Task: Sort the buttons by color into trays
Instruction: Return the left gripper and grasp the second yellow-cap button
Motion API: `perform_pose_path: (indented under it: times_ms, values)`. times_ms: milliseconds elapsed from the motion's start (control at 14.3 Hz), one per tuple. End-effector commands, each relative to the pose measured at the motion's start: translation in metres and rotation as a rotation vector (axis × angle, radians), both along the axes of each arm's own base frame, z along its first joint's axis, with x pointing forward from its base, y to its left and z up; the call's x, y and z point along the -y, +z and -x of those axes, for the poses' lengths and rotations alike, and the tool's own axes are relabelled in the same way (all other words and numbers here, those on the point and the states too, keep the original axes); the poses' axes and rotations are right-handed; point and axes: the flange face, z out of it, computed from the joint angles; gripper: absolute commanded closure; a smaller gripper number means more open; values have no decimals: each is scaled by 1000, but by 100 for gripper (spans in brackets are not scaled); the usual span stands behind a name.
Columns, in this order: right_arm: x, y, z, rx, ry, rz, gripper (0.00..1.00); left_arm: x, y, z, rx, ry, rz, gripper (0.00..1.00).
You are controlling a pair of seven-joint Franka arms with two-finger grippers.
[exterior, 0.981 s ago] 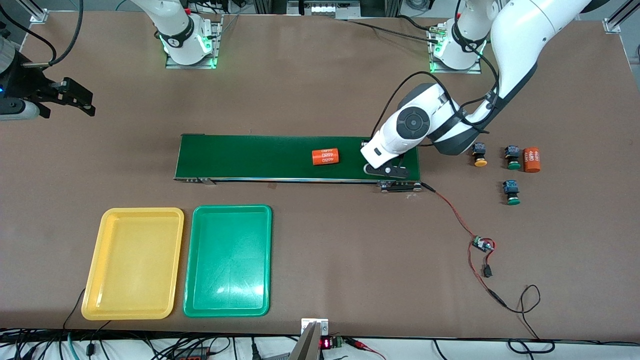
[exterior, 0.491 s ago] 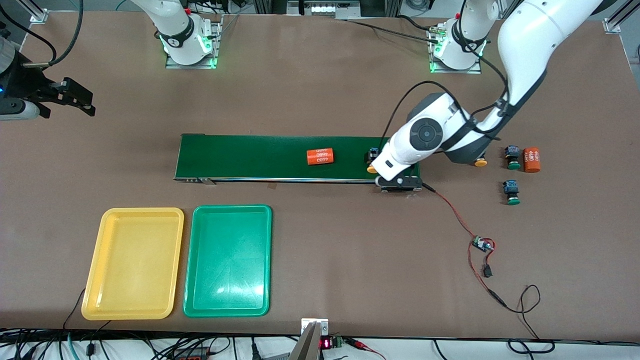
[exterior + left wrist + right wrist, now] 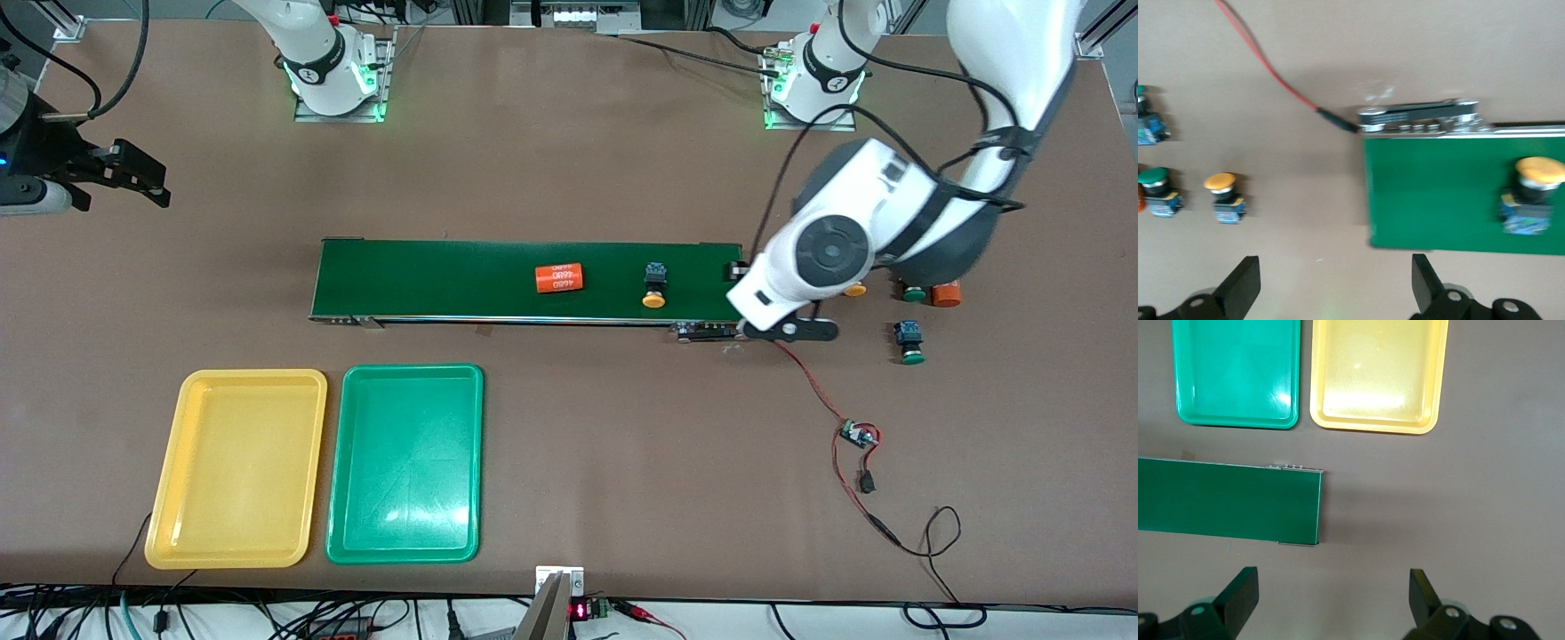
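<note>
Left gripper (image 3: 1331,283) empty, fingers wide apart, over bare table just off the belt's (image 3: 444,280) left-arm end. Right gripper (image 3: 1331,600) waits, also spread and empty, over the right-arm end of the table. Yellow tray (image 3: 238,468) and green tray (image 3: 405,462) sit side by side, nearer the camera than the belt. Belt carries an orange cylinder (image 3: 559,278) and a yellow button (image 3: 654,284). Second yellow button (image 3: 1225,197) and two green buttons (image 3: 909,341) lie on the table toward the left arm's end.

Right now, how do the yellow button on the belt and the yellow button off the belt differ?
The yellow button on the belt sits on the green belt, in plain front view. The yellow button off the belt rests on the table, mostly hidden under the left arm from the front. Both have yellow caps and blue-black bodies.
</note>
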Motion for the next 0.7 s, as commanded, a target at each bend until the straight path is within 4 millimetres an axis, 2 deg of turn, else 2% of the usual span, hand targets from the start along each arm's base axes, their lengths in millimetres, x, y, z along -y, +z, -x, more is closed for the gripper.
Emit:
perform_pose_path:
  times_ms: [0, 70, 210, 280, 350, 491, 631]
  values:
    - [-2, -1, -1, 7, 4, 7, 0, -63, -22, 2, -65, -50, 5, 0]
    - [-4, -3, -1, 2, 7, 8, 0, -79, -32, 5, -80, -42, -17, 0]
    - [-22, -4, -1, 3, 44, 23, 0, -112, -55, 16, -116, -17, -49, 0]
    - [-26, -3, -1, 6, 52, 24, 0, -138, -74, 24, -121, 15, -41, 0]
    - [-28, -1, -1, 15, 56, 22, 0, -150, -92, 34, -108, 31, -24, 0]
    - [-27, -3, -1, 6, 52, 21, 0, -164, -113, 53, -60, 42, -14, 0]
    - [-23, -6, -2, -3, 46, 22, 0, -168, -118, 63, -40, 24, -40, 0]
